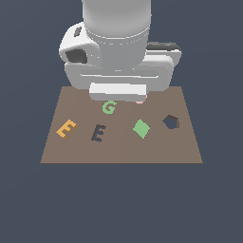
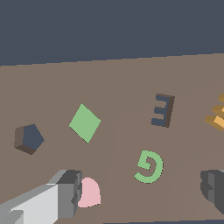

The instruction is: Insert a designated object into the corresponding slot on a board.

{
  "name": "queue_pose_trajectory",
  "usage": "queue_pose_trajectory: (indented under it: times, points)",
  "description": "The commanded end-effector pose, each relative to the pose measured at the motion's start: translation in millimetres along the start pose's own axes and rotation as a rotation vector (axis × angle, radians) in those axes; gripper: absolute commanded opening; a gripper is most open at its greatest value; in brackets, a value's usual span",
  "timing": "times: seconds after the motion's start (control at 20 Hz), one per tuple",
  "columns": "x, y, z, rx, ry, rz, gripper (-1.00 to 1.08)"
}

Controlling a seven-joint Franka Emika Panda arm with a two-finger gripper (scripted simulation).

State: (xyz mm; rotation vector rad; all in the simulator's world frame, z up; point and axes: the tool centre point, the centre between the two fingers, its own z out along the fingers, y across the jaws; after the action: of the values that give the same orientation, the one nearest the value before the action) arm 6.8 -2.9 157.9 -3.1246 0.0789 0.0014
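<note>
The orange E-shaped designated object (image 1: 66, 128) lies flat on the brown board (image 1: 118, 152) near the exterior view's left edge. In the wrist view only part of the orange E (image 2: 217, 116) shows, cut by the frame edge. The dark E-shaped slot (image 1: 98, 133) (image 2: 162, 110) is just to the exterior view's right of it. My gripper (image 2: 141, 189) hovers over the back middle of the board, open, with its fingers (image 2: 68, 194) wide apart and nothing held. In the exterior view the white hand (image 1: 117, 91) hides the fingertips.
A green letter G (image 1: 109, 107) (image 2: 148, 166) lies below the gap between the fingers. A green diamond (image 1: 141, 128) (image 2: 85, 123), a dark pentagon hole (image 1: 171, 122) (image 2: 29, 138) and a pink piece (image 2: 89, 193) beside one finger are also on the board.
</note>
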Motion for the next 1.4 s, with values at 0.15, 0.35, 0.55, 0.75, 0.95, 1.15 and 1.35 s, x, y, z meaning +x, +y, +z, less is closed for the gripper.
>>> queue_pose_trajectory:
  times: [0.15,0.35,0.55,0.75,0.95,1.15,1.35]
  points:
    - [15.6,29.4,20.0,-0.005,0.001,0.102,1.0]
    - [30.0,64.2,42.0,-0.009,0.002,0.219,1.0]
    - [41.0,104.4,66.0,-0.013,0.004,0.348,1.0]
    - [45.9,137.4,84.7,-0.015,0.005,0.451,1.0]
    - [47.2,160.7,97.7,-0.016,0.006,0.524,1.0]
    - [46.9,172.9,104.3,-0.016,0.006,0.562,1.0]
    - [46.2,173.4,104.9,-0.016,0.005,0.562,1.0]
